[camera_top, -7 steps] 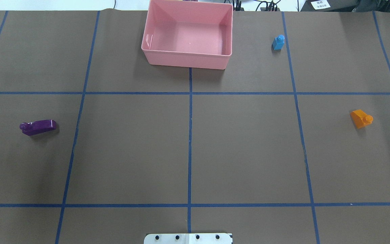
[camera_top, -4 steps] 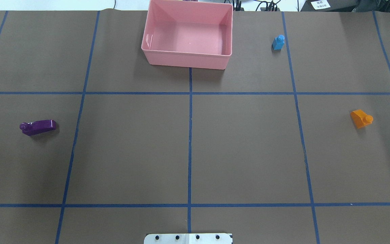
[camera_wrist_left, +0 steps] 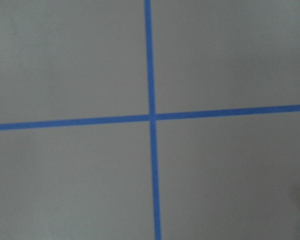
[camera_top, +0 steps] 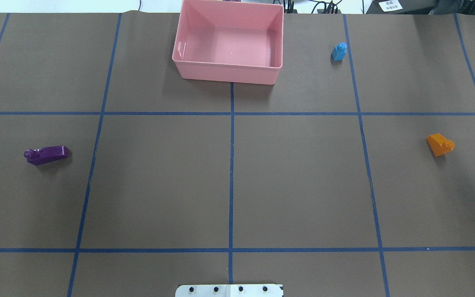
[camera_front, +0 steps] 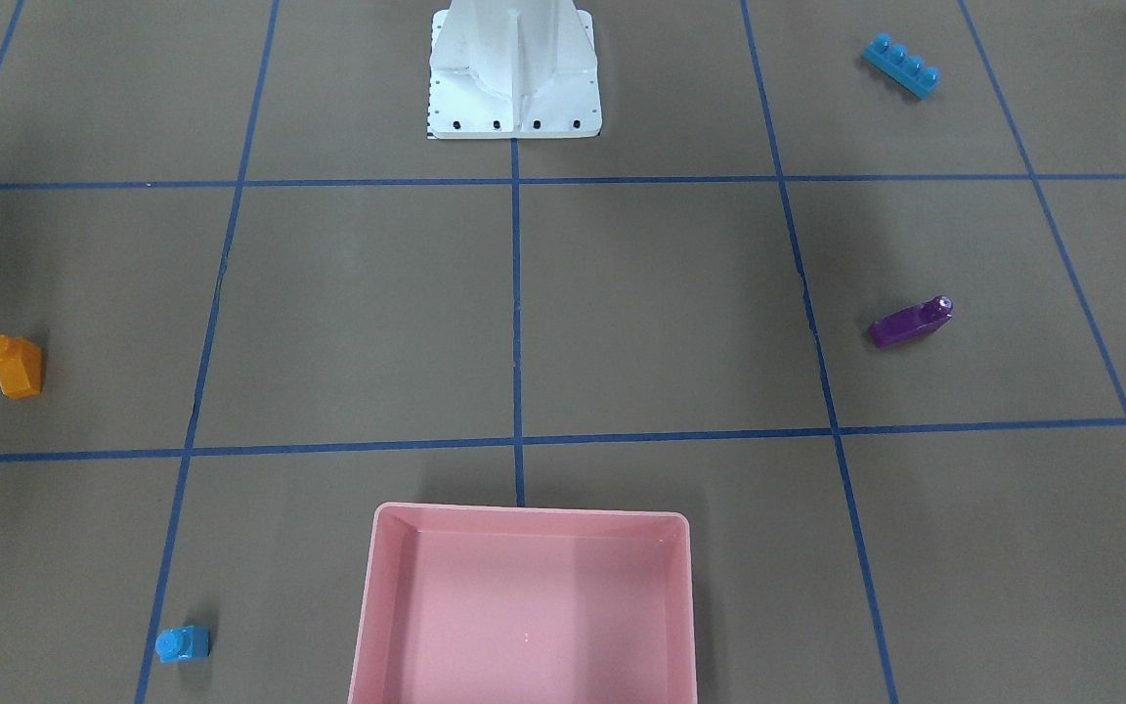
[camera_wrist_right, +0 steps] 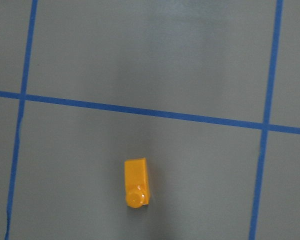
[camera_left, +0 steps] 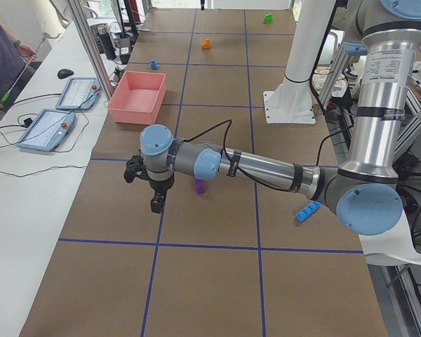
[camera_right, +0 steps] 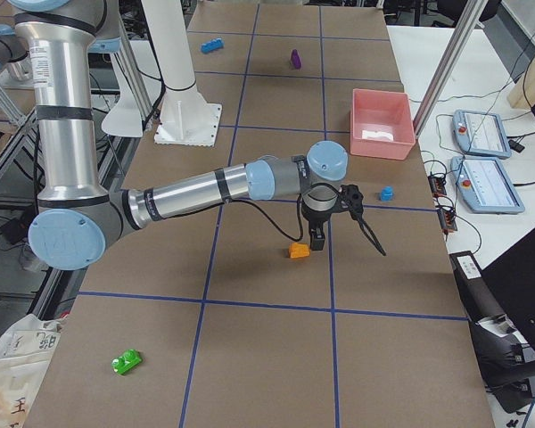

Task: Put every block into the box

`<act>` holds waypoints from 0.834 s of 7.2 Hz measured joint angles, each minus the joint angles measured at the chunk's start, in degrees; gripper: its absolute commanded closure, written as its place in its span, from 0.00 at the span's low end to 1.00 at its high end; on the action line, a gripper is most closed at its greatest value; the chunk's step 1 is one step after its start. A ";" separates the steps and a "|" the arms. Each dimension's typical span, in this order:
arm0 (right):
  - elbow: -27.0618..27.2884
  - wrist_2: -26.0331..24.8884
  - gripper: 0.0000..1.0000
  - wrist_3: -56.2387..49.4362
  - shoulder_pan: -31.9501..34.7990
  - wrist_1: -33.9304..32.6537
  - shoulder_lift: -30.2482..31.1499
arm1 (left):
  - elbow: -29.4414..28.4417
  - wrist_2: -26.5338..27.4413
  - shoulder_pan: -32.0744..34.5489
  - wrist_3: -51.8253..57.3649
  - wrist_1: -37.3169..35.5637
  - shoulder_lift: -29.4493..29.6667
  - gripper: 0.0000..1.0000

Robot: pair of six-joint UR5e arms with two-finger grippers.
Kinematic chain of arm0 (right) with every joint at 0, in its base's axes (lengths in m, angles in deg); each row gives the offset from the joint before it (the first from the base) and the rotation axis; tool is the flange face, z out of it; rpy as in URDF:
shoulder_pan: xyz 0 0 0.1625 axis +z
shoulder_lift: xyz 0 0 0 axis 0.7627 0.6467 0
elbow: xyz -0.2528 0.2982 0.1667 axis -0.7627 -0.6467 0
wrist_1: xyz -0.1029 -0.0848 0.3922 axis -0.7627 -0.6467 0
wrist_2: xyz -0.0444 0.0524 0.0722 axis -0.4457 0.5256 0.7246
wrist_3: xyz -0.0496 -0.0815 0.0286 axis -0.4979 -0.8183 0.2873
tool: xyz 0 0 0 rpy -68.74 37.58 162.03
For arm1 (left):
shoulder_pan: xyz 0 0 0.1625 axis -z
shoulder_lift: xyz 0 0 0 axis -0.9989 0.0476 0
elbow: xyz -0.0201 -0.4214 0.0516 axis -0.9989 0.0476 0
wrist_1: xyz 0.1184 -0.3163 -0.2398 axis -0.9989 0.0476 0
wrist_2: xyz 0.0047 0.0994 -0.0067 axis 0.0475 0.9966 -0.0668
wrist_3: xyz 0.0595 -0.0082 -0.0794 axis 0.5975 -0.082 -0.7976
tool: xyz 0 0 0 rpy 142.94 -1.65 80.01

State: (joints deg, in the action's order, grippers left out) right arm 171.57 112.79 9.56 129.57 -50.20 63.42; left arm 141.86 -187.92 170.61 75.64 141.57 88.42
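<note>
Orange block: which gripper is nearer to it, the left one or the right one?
Right. The right gripper hangs close by the orange block; the left gripper is far off, near the purple block.

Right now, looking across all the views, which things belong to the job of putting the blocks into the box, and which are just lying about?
Belong to the job:
pink box, orange block, small blue block, purple block, long blue block, green block.

Just lying about:
white base, tablet controllers on the side bench.
</note>
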 measured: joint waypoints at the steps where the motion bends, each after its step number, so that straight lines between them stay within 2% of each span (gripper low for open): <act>1: -0.52 -0.65 0.00 1.30 -3.53 0.91 -1.34 | 0.07 0.10 -1.74 -1.89 0.10 0.53 0.00; 4: -5.48 -7.82 0.00 6.16 -12.35 9.16 -2.58 | -0.17 0.37 -5.65 -14.29 8.11 0.10 0.00; 6: -11.33 -8.95 0.00 8.06 -15.52 14.76 -4.25 | -0.17 0.45 -6.35 -16.77 10.24 -0.09 0.00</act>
State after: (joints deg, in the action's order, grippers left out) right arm 160.24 103.84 17.62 114.05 -35.44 59.17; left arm 141.69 -187.47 164.26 58.87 151.81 88.33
